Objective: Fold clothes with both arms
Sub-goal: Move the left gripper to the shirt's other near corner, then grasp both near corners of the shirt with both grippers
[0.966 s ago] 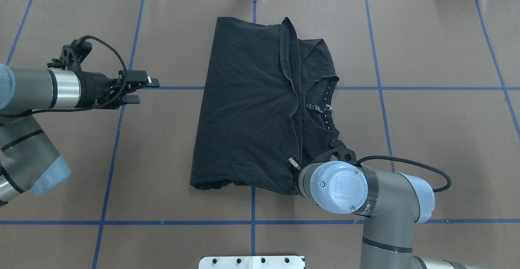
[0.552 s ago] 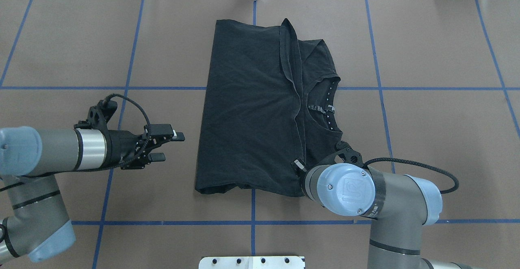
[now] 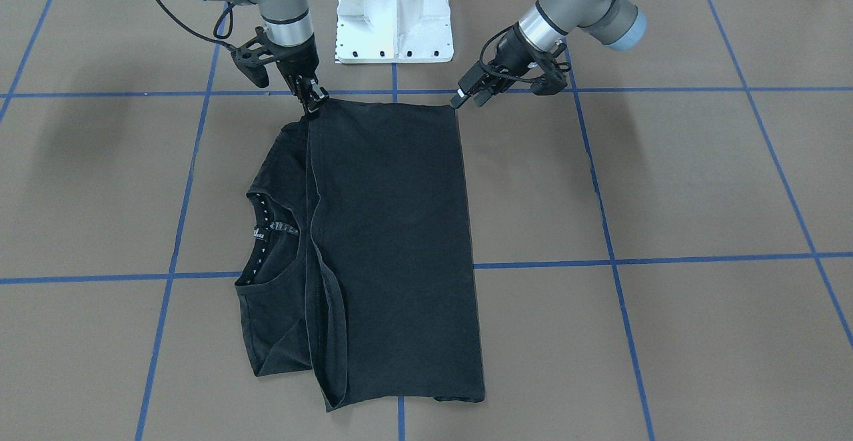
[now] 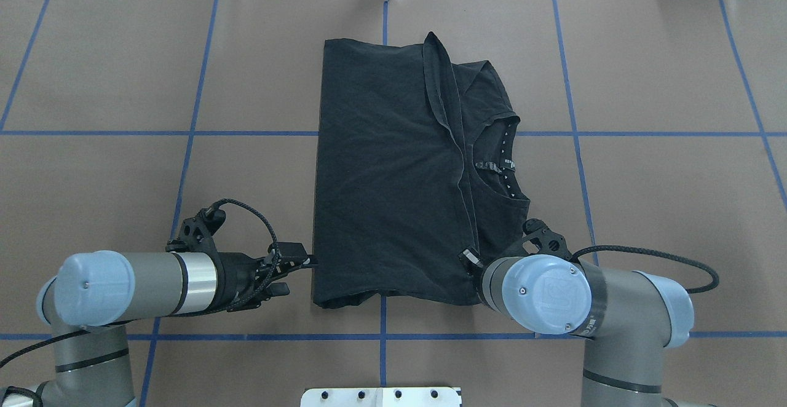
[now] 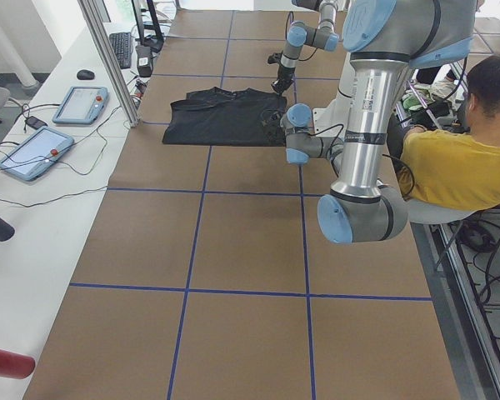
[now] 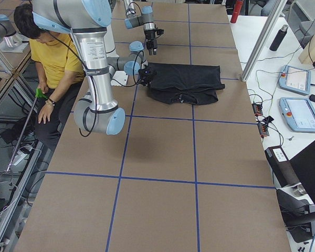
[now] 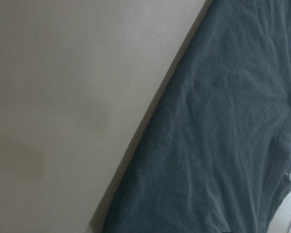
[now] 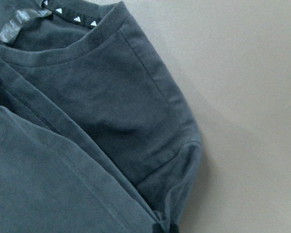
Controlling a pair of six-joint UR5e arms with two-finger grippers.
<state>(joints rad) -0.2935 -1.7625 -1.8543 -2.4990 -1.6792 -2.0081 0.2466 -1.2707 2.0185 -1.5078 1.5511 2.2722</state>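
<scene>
The black T-shirt point(image 4: 393, 173) lies folded lengthwise on the brown table, plain black side up, with the collar point(image 4: 501, 164) showing on the right. It also shows in the front view point(image 3: 386, 241). The logo is hidden. My left gripper point(image 4: 298, 275) is open, low at the shirt's near left corner, with its fingers still above the edge; in the front view point(image 3: 464, 96) it sits beside that corner. My right gripper point(image 3: 312, 101) is shut on the shirt's near edge at the folded hem. From overhead it is mostly hidden under its wrist point(image 4: 541, 293).
The white base pedestal point(image 3: 394, 14) stands just behind the shirt's near edge. Blue tape lines point(image 4: 381, 336) cross the table. A person in a yellow shirt point(image 5: 450, 167) sits beside the robot. Tablets point(image 5: 79, 104) lie on the side bench beyond the far edge.
My left arm swung back toward the robot's base, and its open gripper came up to the shirt's near left corner. My right gripper shifted slightly right, drawing the shirt with it.
</scene>
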